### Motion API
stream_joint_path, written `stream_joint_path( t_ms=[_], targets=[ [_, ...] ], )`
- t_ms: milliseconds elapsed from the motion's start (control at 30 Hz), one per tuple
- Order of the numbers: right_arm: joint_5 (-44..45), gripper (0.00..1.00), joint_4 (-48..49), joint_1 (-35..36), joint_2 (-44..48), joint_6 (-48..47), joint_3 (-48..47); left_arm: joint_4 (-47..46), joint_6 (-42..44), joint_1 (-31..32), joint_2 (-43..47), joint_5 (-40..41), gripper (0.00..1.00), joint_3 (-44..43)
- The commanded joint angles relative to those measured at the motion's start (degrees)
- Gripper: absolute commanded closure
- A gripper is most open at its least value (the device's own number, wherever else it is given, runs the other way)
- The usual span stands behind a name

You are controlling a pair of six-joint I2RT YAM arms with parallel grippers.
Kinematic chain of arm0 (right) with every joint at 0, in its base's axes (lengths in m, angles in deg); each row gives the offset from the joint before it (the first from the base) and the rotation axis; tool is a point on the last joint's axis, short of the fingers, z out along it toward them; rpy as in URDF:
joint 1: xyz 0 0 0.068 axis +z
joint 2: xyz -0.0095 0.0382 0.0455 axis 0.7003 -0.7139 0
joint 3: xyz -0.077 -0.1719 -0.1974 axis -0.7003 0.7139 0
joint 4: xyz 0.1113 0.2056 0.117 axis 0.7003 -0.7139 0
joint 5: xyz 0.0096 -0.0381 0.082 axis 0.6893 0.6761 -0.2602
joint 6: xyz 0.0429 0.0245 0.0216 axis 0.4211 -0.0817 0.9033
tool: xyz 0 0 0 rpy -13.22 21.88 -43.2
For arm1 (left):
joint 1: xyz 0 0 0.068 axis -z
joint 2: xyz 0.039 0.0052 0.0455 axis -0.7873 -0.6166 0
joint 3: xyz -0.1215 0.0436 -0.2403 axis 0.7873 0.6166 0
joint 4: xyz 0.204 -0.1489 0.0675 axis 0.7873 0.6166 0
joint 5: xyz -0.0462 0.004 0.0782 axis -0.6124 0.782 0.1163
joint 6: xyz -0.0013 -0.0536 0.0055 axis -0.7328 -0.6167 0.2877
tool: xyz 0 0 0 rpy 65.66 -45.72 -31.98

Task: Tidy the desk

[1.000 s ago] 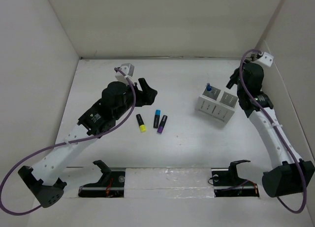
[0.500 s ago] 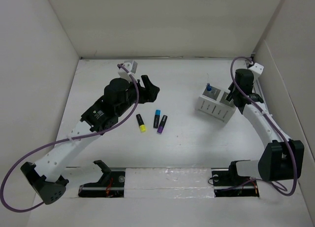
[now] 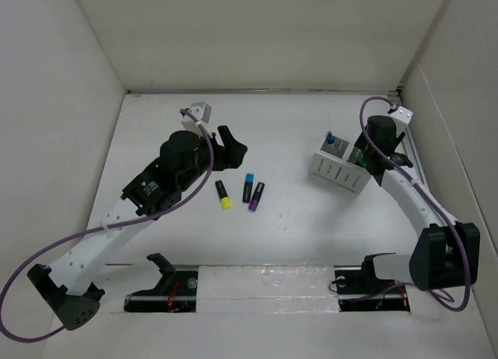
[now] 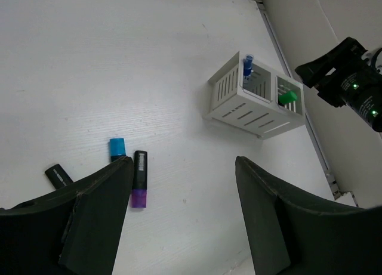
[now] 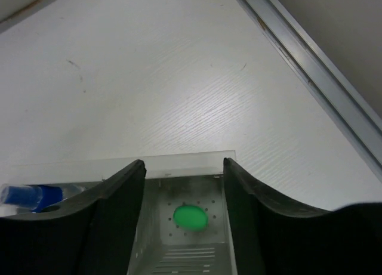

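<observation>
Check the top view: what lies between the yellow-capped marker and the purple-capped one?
The blue-capped marker lies on the desk, close beside the purple-capped marker, with a bare gap to the yellow-capped marker. The top view shows it best.

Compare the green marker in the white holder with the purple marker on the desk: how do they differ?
The green marker stands on end inside the holder; the purple marker lies flat on the desk. Only the green marker's coloured end shows, while the purple marker shows its black body too. Both show a bright coloured end.
</observation>
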Motion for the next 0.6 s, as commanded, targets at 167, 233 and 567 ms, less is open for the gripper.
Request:
stream_joint_path(
  t_ms=[167, 233, 567],
  targets=[
    [-6.4, 0.59, -2.3, 5.4, 9.9, -1.2, -6.3, -2.0, 2.1, -0.2, -0.3, 2.2, 0.35, -4.5],
    [-12.0, 0.94, -2.7, 8.7, 11.3, -0.2, -5.2, -2.5, 3.3, -0.2, -0.4, 3.0, 0.35, -5.9],
    [-15.9, 0.54, -3.5, 32.7, 1.1, 6.6, -1.2, -2.4, 4.4, -0.2, 0.3, 4.0, 0.35, -6.6]
  ],
)
